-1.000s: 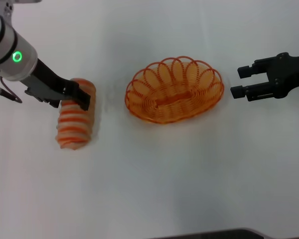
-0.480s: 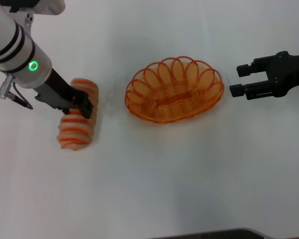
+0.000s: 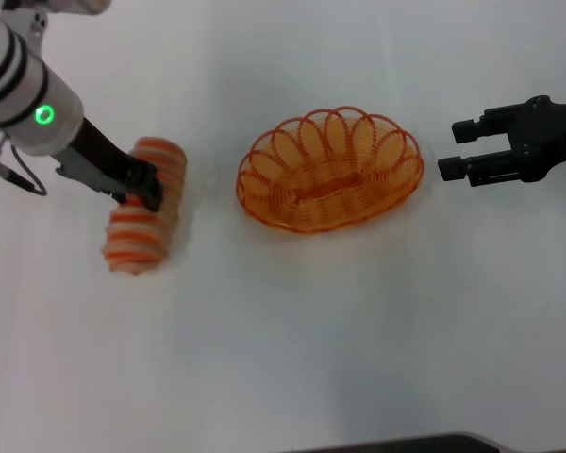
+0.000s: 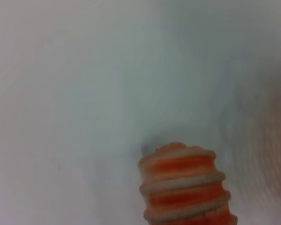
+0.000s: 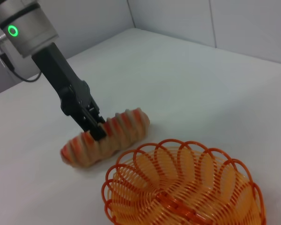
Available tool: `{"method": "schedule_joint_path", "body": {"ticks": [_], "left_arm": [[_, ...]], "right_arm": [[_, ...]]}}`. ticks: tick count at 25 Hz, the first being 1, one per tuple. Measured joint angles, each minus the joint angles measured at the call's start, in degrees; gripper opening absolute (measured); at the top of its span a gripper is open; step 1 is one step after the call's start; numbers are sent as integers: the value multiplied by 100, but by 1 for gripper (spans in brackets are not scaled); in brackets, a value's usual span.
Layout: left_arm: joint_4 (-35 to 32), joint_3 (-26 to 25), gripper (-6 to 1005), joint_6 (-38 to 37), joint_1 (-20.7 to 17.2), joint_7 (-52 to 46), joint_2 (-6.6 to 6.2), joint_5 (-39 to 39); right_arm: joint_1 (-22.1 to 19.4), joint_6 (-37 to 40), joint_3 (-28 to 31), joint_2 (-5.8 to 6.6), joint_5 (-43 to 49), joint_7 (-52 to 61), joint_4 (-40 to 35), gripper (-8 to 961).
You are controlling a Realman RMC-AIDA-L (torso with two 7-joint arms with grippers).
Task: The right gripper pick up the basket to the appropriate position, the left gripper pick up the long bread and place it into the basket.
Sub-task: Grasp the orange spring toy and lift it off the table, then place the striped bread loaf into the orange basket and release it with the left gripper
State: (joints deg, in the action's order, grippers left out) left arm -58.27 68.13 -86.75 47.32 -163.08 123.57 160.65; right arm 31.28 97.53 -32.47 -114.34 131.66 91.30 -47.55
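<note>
I had the left gripper (image 3: pixel 143 189) down on the long bread (image 3: pixel 143 219), its fingers pinched across the loaf near the middle, a little toward the far end. The loaf lay on the white table (image 3: pixel 311 330), and its long axis ran crosswise to the fingers, so the near end stuck out past the jaws on one side and the shorter far end on the other. From the right wrist view the black fingertips (image 5: pixel 94 125) straddled the loaf (image 5: pixel 105 138) at about mid-length, and the bread looked slightly tipped, though I could not tell whether it was clear of the table.

The basket (image 3: pixel 330 170) sat open side up, well apart from those jaws toward my right side, with its long axis running roughly along the line from loaf to basket. The right gripper (image 3: pixel 459 151) hovered just beyond the basket's far rim with its jaws spread, empty and not touching the wire. I judged the left arm the nearer one to the bread; the carry would need the loaf turned to match the basket's length.
</note>
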Motion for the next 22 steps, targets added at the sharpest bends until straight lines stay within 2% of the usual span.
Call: {"method": "schedule_joint_path", "body": {"ticks": [4, 5, 8, 11, 14, 16, 19, 22], "left_arm": [[-230, -701, 377, -262, 42, 820, -84, 1], [-331, -931, 372, -341, 82, 1125, -159, -25], [-561, -1029, 354, -475, 187, 1696, -233, -105], [-778, -1014, 330, -553, 374, 2335, -194, -203], [-824, -990, 306, -541, 703, 2834, -40, -249], [-735, -769, 290, -468, 933, 3108, 51, -337], [-412, 11, 264, -229, 1196, 3174, 49, -538], [-125, 521, 236, 14, 1423, 3229, 57, -674]], "right_arm": [[-14, 14, 76, 3, -47, 7, 0, 719], [-24, 25, 101, 9, -73, 8, 0, 719], [-59, 31, 151, 39, -116, 9, 0, 719], [-93, 36, 156, 57, -120, 16, 0, 718], [-118, 46, 135, 59, -99, 23, 18, 717], [-125, 71, 71, 63, -84, 51, 32, 717], [-140, 127, 25, 62, -78, 82, 41, 716], [-148, 135, 20, 51, -76, 82, 47, 715]]}}
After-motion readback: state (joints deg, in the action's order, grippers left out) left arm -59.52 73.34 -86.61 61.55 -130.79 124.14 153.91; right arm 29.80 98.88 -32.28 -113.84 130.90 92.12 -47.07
